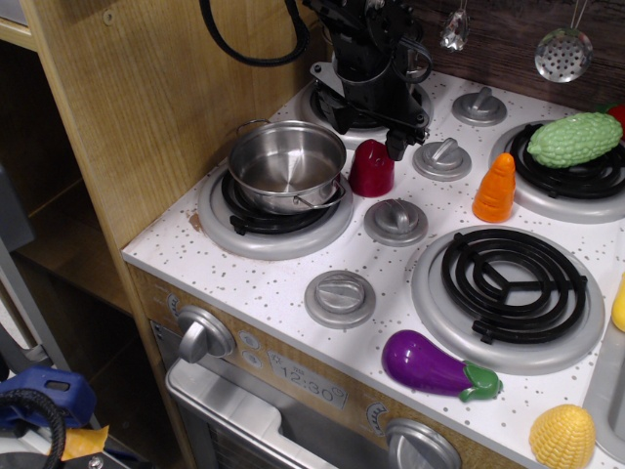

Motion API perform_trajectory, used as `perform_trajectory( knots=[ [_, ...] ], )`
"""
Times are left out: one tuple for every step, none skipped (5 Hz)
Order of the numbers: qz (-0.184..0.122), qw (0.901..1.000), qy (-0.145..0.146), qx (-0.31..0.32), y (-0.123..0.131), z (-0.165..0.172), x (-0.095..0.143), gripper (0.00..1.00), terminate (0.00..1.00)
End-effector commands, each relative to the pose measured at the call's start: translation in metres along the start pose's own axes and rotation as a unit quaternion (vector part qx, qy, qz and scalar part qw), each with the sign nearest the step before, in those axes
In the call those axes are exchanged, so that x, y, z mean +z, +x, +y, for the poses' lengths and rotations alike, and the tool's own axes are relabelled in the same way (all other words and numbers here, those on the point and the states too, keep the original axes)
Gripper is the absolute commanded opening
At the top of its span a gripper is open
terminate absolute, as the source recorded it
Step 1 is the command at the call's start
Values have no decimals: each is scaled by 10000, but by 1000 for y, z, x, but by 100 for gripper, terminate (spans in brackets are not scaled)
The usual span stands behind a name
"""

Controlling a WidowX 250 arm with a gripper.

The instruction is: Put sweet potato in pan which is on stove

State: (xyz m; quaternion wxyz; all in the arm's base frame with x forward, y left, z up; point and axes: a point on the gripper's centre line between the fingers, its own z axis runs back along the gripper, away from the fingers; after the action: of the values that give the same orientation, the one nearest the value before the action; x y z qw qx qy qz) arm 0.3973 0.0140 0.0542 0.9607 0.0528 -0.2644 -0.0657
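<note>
On a toy stove (293,293), the robot's black gripper (395,142) hangs just above and behind the sweet potato (371,168), which stands upright on the white speckled top between the pan (286,166) and a grey knob (441,158). One dark fingertip dips beside the toy's upper right; the other is lost against the arm's body, but the jaws are parted wide, and nothing appears to be held. The sweet potato looks untouched and rests just beside the pan's near wire handle, not in it. The pan sits empty on the left front burner.

The step in hand appears to be the approach for a grasp. Doing it well likely means centring the jaws over the stubby cone before descending, then closing low on its wider body, since the glossy tapered top could slip out upward. A straight lift should clear the pan's rim and handle before the short move left. The orange carrot (495,188) stands well apart to the right; the eggplant (435,364) lies at the front edge, both out of the path.
</note>
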Motion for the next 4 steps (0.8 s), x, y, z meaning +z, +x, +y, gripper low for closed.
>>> perform_trajectory(
  knots=[
    [0,10000,0,0,0,0,0,100,0],
    [-53,10000,-29,-78,3,0,-2,100,0],
    [-76,9999,-133,-68,4,0,-9,100,0],
    [-93,9997,-242,-22,4,-1,-16,100,0]
  ],
)
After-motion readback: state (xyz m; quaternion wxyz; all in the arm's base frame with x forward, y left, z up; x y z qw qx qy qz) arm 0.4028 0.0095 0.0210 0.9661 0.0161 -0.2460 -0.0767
